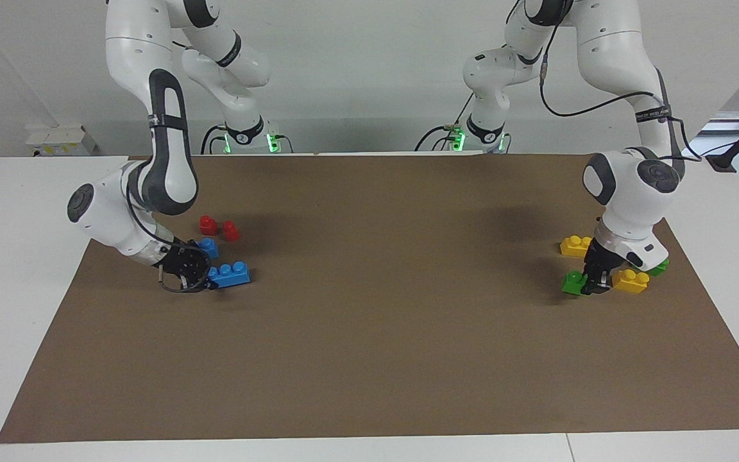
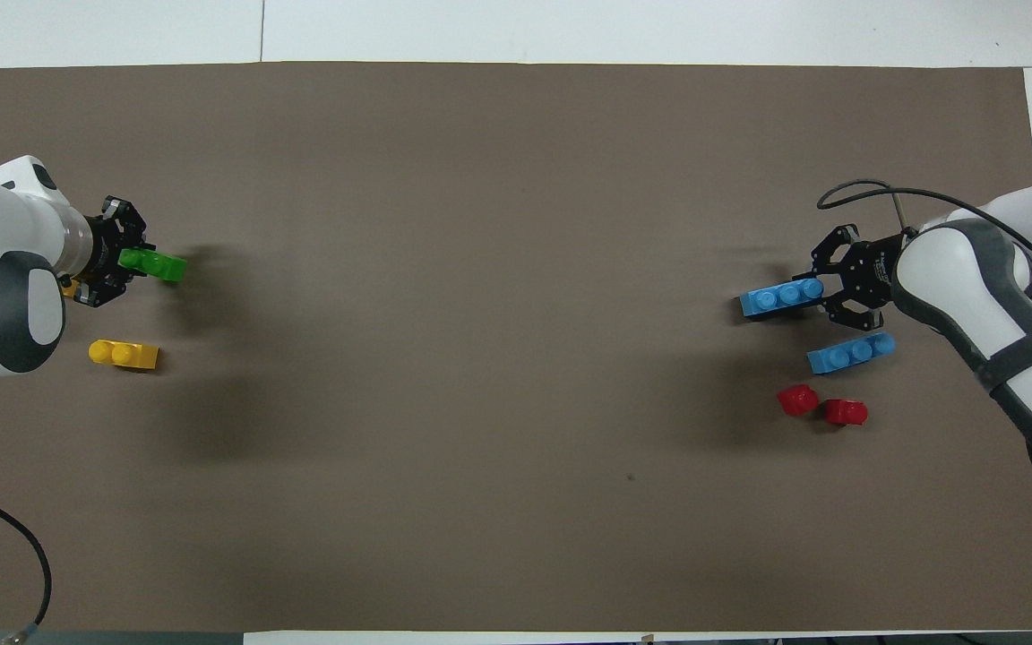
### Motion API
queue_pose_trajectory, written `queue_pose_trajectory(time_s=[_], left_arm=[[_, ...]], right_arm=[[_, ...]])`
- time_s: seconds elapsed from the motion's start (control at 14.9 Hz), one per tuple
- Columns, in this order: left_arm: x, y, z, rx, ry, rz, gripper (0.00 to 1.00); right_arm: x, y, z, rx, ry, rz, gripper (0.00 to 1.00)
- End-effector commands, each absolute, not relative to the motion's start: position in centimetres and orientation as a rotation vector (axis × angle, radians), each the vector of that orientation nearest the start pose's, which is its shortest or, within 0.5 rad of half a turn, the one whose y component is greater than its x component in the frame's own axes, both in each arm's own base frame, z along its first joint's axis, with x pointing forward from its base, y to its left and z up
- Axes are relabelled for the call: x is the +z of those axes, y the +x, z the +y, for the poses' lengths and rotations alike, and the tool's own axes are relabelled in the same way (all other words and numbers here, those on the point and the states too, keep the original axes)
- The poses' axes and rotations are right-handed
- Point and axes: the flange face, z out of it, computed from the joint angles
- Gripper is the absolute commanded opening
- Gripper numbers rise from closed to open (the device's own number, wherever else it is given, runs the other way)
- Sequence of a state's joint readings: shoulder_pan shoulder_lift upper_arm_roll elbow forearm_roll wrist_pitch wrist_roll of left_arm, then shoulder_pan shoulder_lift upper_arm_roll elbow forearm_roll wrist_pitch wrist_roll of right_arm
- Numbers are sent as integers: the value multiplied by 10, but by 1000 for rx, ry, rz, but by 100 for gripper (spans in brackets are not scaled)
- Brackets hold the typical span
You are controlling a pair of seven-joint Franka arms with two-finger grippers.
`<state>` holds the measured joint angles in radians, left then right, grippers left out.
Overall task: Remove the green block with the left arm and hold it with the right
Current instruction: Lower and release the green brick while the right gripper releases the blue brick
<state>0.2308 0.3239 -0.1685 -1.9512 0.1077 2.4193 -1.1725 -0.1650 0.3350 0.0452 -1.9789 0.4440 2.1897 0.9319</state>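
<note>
My left gripper (image 1: 594, 282) (image 2: 126, 262) is shut on one end of the green block (image 1: 571, 282) (image 2: 158, 265). It holds the block level, down at the brown mat (image 1: 395, 308), at the left arm's end of the table and right beside a yellow brick (image 1: 629, 281). Whether the block rests on the mat I cannot tell. My right gripper (image 1: 206, 277) (image 2: 825, 288) is shut on a three-stud blue brick (image 1: 231, 274) (image 2: 780, 296), low at the mat at the right arm's end.
A second green brick (image 1: 659, 266) peeks out from under the left wrist, and another yellow brick (image 1: 576, 246) lies nearer the robots. By the right gripper lie a second blue brick (image 2: 850, 352) and two red pieces (image 2: 798, 399) (image 2: 846, 412).
</note>
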Motion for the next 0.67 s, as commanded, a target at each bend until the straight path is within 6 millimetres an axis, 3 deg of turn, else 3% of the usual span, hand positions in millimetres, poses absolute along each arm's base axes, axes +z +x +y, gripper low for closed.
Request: queue_pose_trajectory(time_s=[0.0, 0.27, 0.33, 0.4, 0.47, 0.54, 0.6], left_arm=[[318, 634, 53, -240, -2693, -1736, 0], [309, 633, 54, -217, -2758, -1609, 0], [308, 632, 54, -214, -2783, -1556, 0], [308, 632, 53, -210, -2801, -1518, 14], [309, 633, 52, -211, -2814, -1489, 89], [308, 632, 50, -204, -2820, -1476, 100], [309, 633, 49, -206, -2822, -1474, 100]], right_arm=[[283, 593, -69, 327, -2244, 1743, 0], [281, 591, -69, 352, -2232, 1758, 0], [281, 591, -69, 359, -2215, 1779, 12], [283, 592, -66, 363, -2192, 1808, 18], [283, 592, -63, 374, -2167, 1842, 22], [283, 592, -60, 380, -2154, 1858, 29], [283, 593, -59, 381, -2148, 1864, 43]])
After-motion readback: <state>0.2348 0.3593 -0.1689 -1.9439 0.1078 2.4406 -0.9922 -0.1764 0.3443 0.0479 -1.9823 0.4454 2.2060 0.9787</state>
